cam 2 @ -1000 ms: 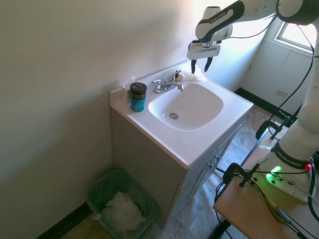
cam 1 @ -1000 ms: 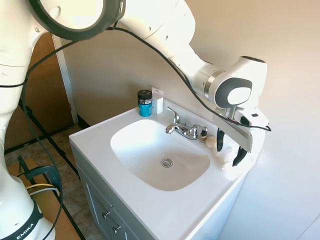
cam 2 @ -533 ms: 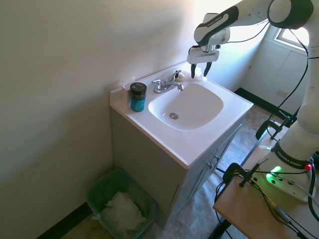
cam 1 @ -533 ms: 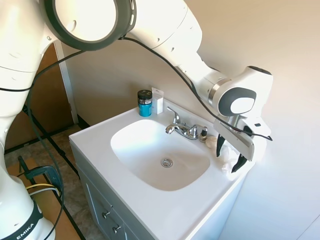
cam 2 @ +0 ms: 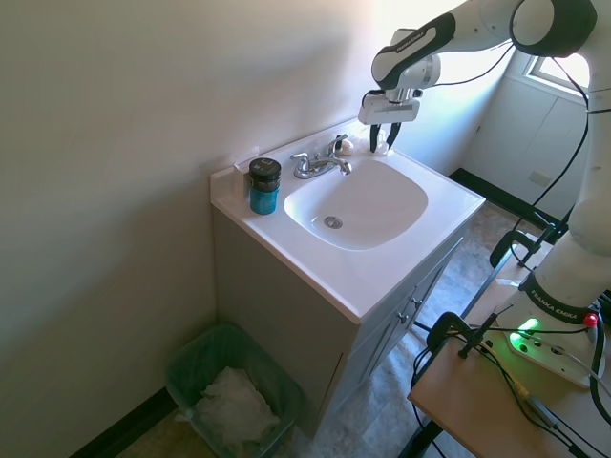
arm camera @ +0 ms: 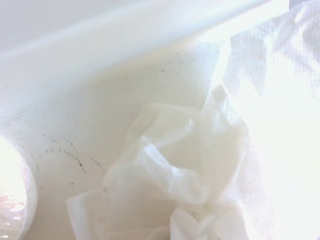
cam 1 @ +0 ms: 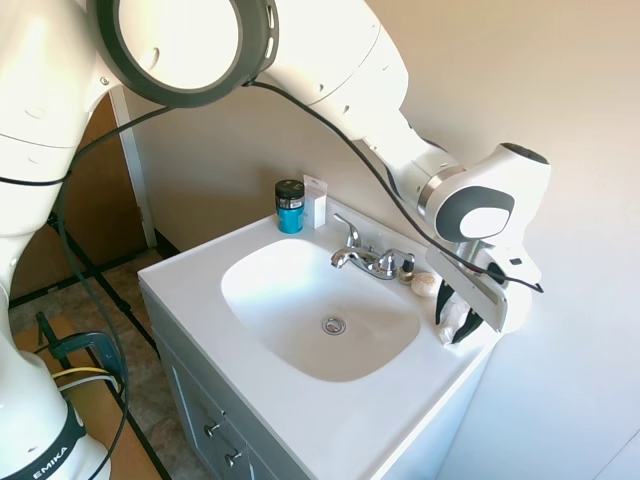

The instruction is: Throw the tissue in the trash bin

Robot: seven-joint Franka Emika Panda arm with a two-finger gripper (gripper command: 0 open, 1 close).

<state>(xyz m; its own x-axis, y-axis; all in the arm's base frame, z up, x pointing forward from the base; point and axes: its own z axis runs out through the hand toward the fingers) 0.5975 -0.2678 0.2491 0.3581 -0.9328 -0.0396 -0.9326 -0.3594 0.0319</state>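
At the first exterior view's right, the spread jaws of the white arm's gripper (cam 1: pixel 455 325) straddle the crumpled white tissue (cam 1: pixel 457 317); close fully, gathering loose folds before lifting.

The tissue (arm camera: pixel 200 165) is soft, crinkly white paper, the sink top (cam 1: pixel 300 400) looks smooth and shiny white, the tap (cam 1: pixel 368 258) is bright shiny metal, and the green trash bin (cam 2: pixel 205 358) looks like thin plastic you can half see through.
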